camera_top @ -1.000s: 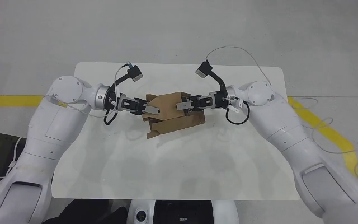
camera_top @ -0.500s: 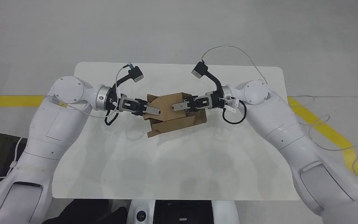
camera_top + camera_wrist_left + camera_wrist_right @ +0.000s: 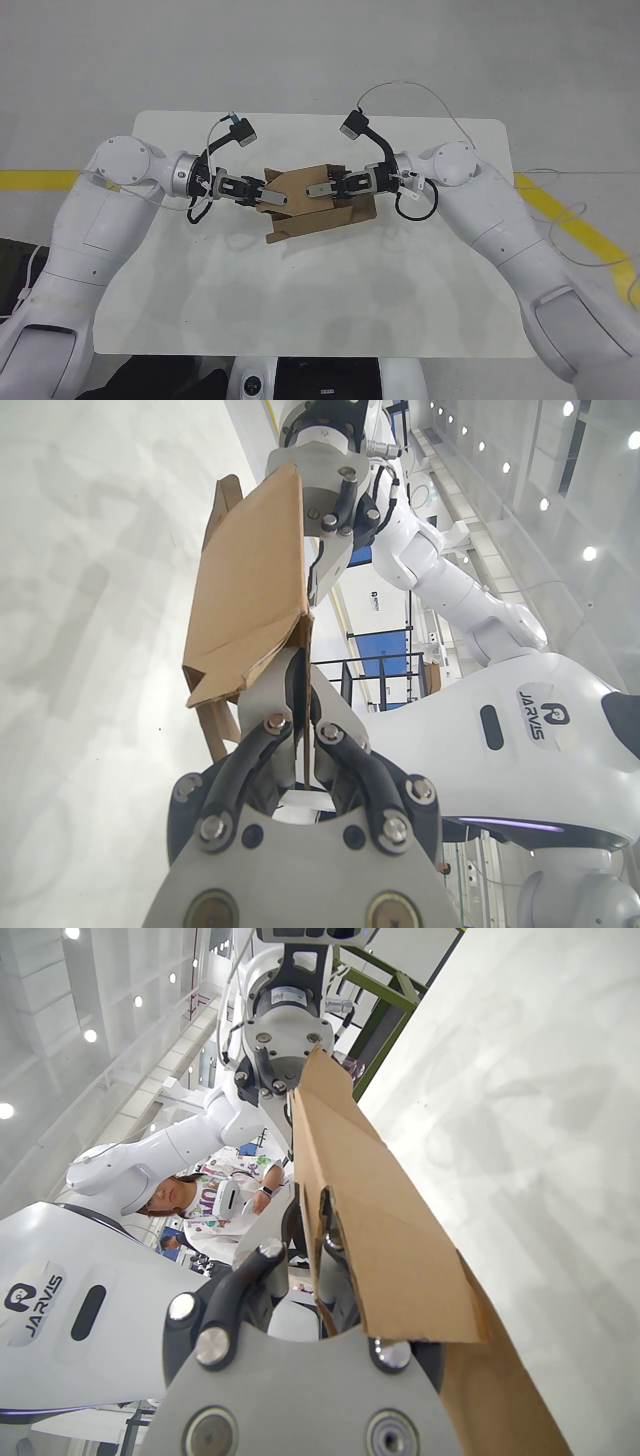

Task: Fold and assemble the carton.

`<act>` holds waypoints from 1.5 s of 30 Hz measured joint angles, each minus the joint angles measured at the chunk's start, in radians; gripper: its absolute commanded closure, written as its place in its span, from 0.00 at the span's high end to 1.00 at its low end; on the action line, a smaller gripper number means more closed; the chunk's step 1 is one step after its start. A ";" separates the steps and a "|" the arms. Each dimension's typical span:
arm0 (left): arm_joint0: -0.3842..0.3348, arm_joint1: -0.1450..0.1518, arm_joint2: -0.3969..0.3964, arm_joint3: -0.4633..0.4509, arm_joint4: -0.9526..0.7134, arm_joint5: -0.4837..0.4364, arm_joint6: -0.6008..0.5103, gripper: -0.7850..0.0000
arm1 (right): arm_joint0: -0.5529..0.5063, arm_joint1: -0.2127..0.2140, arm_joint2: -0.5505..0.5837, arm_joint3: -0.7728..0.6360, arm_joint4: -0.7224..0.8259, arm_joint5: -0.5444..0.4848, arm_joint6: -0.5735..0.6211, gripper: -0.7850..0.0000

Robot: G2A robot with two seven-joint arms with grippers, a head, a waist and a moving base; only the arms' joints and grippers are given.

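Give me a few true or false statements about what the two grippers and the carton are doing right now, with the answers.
1. The left gripper is shut on an edge of the carton. True.
2. The right gripper hangs open, clear of the carton. False: it is shut on a carton panel.
3. The two grippers hold the carton from opposite sides. True.
4. The carton lies as a flat sheet on the table. False: it is partly folded, with panels raised at angles.
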 measured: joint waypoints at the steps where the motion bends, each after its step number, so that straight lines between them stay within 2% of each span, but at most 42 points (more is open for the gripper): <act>1: 0.000 0.000 0.000 0.000 0.001 0.000 0.000 0.02 | 0.001 0.000 -0.001 0.001 0.000 0.000 0.000 0.00; 2: 0.000 0.000 0.000 0.001 0.003 0.001 0.000 0.12 | 0.001 -0.001 -0.002 0.002 0.000 0.000 0.000 0.00; 4: 0.001 0.000 -0.001 0.003 0.004 0.005 0.003 0.45 | 0.002 -0.001 -0.003 0.005 0.001 0.001 0.001 0.00; 6: 0.001 0.000 -0.003 0.004 0.003 0.007 0.004 0.93 | 0.003 -0.002 -0.005 0.007 0.003 0.001 0.001 0.00; 7: 0.001 0.000 -0.004 0.004 0.001 0.009 0.003 1.00 | 0.004 -0.002 -0.005 0.009 0.003 0.001 0.001 0.00; 24: 0.015 0.002 -0.031 -0.008 -0.103 0.056 -0.042 1.00 | 0.012 -0.013 0.001 0.069 -0.026 -0.027 -0.027 0.00; 34: 0.032 0.013 -0.056 -0.062 -0.187 0.084 -0.044 1.00 | 0.014 -0.027 0.011 0.101 -0.063 -0.037 -0.038 0.00; 45: 0.016 -0.001 -0.020 -0.076 -0.173 0.080 -0.002 1.00 | 0.011 -0.052 0.003 0.075 -0.103 -0.020 -0.053 0.00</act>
